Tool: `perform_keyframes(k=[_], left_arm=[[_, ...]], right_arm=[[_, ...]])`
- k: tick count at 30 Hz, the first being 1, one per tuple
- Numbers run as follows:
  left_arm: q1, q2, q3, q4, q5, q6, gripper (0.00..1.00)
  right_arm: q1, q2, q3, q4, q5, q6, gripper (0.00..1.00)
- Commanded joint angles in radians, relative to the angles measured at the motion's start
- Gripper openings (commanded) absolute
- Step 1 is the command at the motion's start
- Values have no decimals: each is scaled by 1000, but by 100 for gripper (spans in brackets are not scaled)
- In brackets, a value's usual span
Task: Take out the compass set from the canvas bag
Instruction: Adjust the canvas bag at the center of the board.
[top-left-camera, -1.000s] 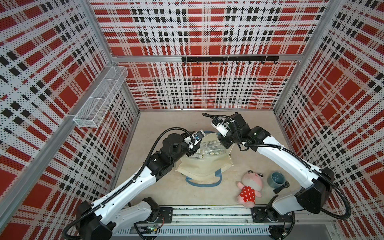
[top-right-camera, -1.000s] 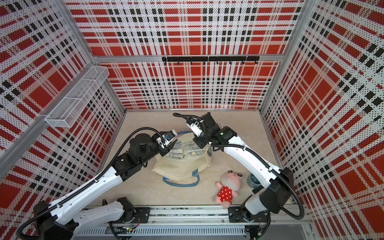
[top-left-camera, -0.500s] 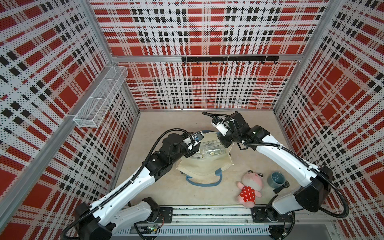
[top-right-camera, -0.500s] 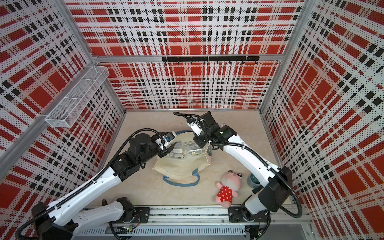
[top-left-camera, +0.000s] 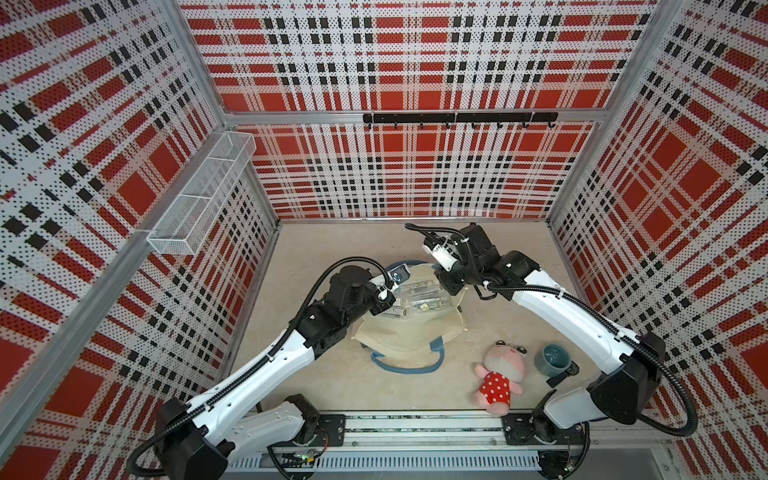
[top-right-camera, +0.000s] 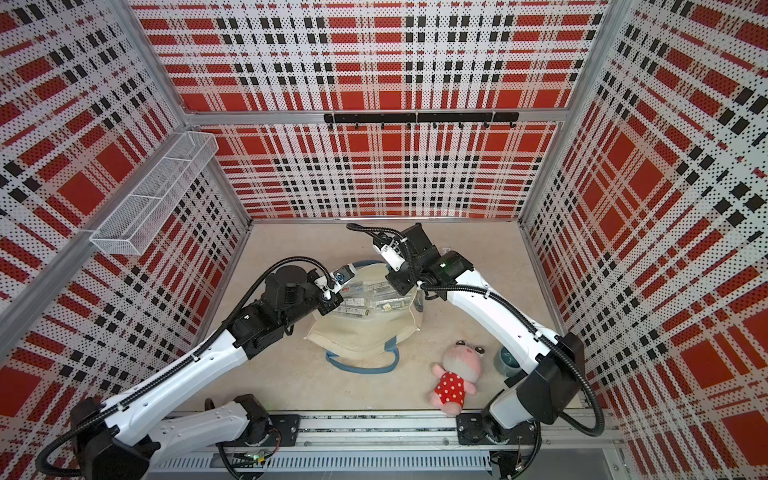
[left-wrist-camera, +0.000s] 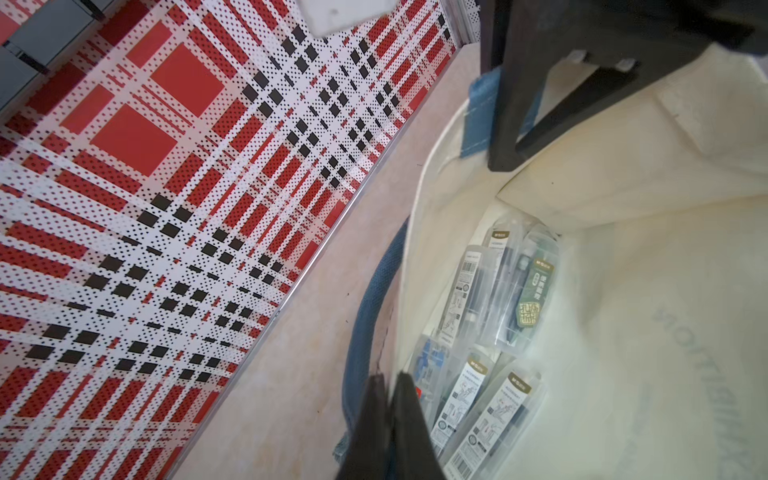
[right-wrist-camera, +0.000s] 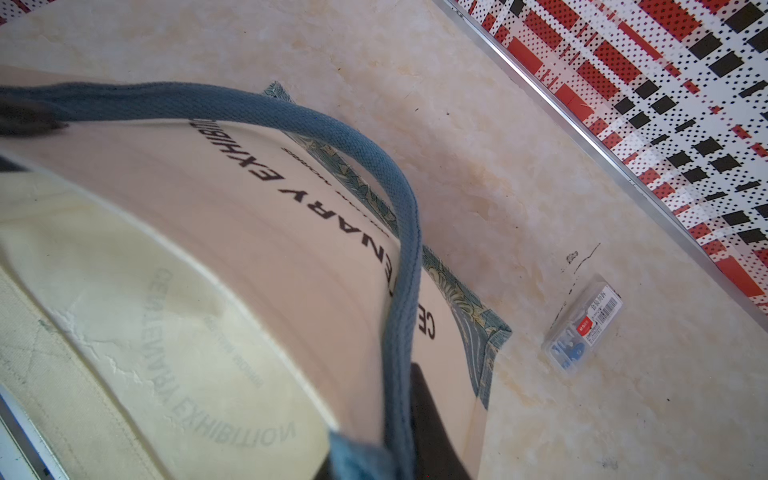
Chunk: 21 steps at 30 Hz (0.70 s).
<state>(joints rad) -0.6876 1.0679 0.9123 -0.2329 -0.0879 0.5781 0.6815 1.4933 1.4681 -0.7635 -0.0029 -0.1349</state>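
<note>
The cream canvas bag (top-left-camera: 407, 336) with blue handles stands open-mouthed in the middle of the table in both top views. Several clear plastic compass set cases (top-left-camera: 419, 297) lie inside it, and the left wrist view shows them (left-wrist-camera: 503, 291) on the bag's bottom. My left gripper (left-wrist-camera: 390, 395) is shut on the left part of the bag's back rim (top-right-camera: 330, 305). Further right on the same rim, my right gripper (top-left-camera: 446, 282) is shut on the canvas and the blue strap (right-wrist-camera: 399, 332). Together they hold the mouth spread open.
A pink plush toy (top-left-camera: 500, 376) in a red dotted dress and a teal mug (top-left-camera: 555, 359) sit at the front right. A small clear case (right-wrist-camera: 584, 328) lies on the table behind the bag. A wire basket (top-left-camera: 203, 199) hangs on the left wall.
My left gripper's jaws, open a moment ago, have closed on the bag's rim. The right gripper has kept its hold and neither arm has shifted much.
</note>
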Motion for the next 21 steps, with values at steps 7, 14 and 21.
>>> perform_keyframes(k=[7, 14, 21], left_arm=[[5, -31, -18, 57, -44, -17, 0], [5, -57, -38, 88, -44, -26, 0], [0, -22, 0, -13, -42, -58, 34]], right_arm=[[-5, -46, 20, 77, -47, -22, 15], [-5, -61, 30, 78, -72, -43, 15], [-5, -35, 39, 79, -85, -30, 12]])
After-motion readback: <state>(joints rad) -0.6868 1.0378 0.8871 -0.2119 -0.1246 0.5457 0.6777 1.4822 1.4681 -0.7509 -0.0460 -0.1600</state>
